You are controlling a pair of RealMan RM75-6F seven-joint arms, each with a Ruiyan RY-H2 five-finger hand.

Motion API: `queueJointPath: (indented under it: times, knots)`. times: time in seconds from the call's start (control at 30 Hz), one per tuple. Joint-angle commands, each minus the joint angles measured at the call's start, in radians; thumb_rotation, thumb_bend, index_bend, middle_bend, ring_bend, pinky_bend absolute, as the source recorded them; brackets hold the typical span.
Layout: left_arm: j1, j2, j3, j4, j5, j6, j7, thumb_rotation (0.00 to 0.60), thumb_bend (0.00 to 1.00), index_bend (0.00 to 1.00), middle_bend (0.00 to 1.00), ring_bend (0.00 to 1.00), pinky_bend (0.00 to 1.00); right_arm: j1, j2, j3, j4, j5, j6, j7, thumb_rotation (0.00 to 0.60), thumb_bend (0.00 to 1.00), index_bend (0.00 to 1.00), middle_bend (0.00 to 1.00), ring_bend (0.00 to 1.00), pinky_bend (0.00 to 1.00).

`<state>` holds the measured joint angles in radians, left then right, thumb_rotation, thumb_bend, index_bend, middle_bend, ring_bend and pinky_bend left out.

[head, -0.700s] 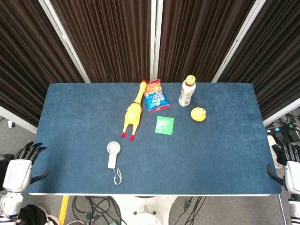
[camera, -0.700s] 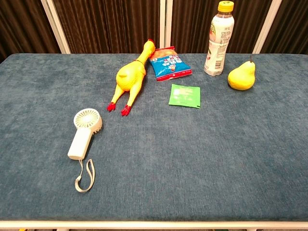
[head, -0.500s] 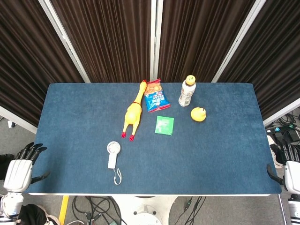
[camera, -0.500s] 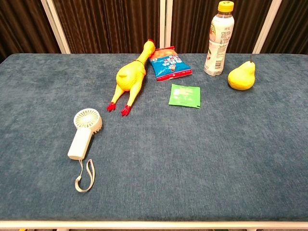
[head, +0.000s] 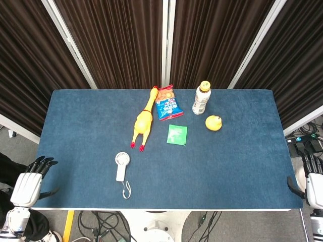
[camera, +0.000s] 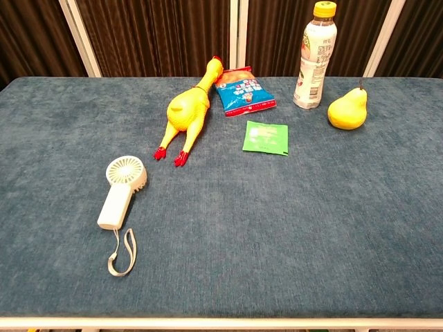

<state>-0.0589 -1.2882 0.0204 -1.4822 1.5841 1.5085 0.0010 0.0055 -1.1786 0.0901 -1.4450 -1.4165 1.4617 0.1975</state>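
Head view: spread left robot hand hangs well left of white fan.

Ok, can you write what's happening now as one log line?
left hand: open, off table edge, nearest handheld fan | right hand: holds nothing | rubber chicken, pear: untouched

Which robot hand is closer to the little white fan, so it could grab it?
Probably the left hand. It hovers open off the table's near-left corner, the side where the white fan lies. The right hand is beyond the far right edge, much farther away.
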Motion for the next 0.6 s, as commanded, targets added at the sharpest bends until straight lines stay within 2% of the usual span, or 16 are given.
queueJointPath:
  times: [0.03,0.1,0.17,0.3,0.4,0.47,0.5,0.6]
  knots:
    - [-0.002,0.006,-0.001,-0.010,0.003,0.001,0.005,0.600,0.07,0.23,0.18,0.09,0.26,0.000,-0.002,-0.001,-0.003,-0.001,0.001,-0.004,0.600,0.30,0.00,0.00,0.00,0.00]
    - [-0.003,0.012,0.006,-0.024,0.004,-0.008,0.016,0.600,0.07,0.23,0.23,0.09,0.28,-0.001,0.004,-0.007,-0.010,-0.003,-0.006,-0.006,0.600,0.30,0.00,0.00,0.00,0.00]
    - [-0.006,0.014,0.015,-0.033,0.009,-0.022,0.040,0.600,0.07,0.23,0.27,0.14,0.32,-0.003,0.018,-0.006,-0.022,-0.006,0.000,0.006,0.600,0.30,0.00,0.00,0.00,0.00]
    - [-0.017,0.011,0.024,-0.058,0.009,-0.052,0.062,0.600,0.09,0.23,0.34,0.37,0.50,-0.013,0.037,0.001,-0.036,-0.003,0.022,0.001,0.600,0.30,0.00,0.00,0.00,0.00]
    - [-0.036,0.002,0.014,-0.057,0.029,-0.055,0.091,0.600,0.21,0.23,0.59,0.62,0.64,-0.011,0.040,0.007,-0.037,0.015,0.010,0.003,0.600,0.30,0.00,0.00,0.00,0.00]
    - [-0.052,-0.004,0.010,-0.063,0.044,-0.065,0.128,0.600,0.28,0.23,0.71,0.75,0.72,-0.008,0.034,0.006,-0.031,0.025,-0.005,-0.002,0.600,0.30,0.00,0.00,0.00,0.00]
    - [-0.058,-0.008,0.010,-0.067,0.051,-0.070,0.140,0.600,0.32,0.23,0.75,0.79,0.75,-0.006,0.032,0.004,-0.029,0.027,-0.012,-0.004,0.600,0.30,0.00,0.00,0.00,0.00]
    - [-0.079,-0.025,0.013,-0.077,0.074,-0.089,0.165,0.600,0.38,0.23,0.79,0.82,0.78,-0.002,0.028,0.002,-0.027,0.030,-0.023,-0.008,0.600,0.30,0.00,0.00,0.00,0.00]
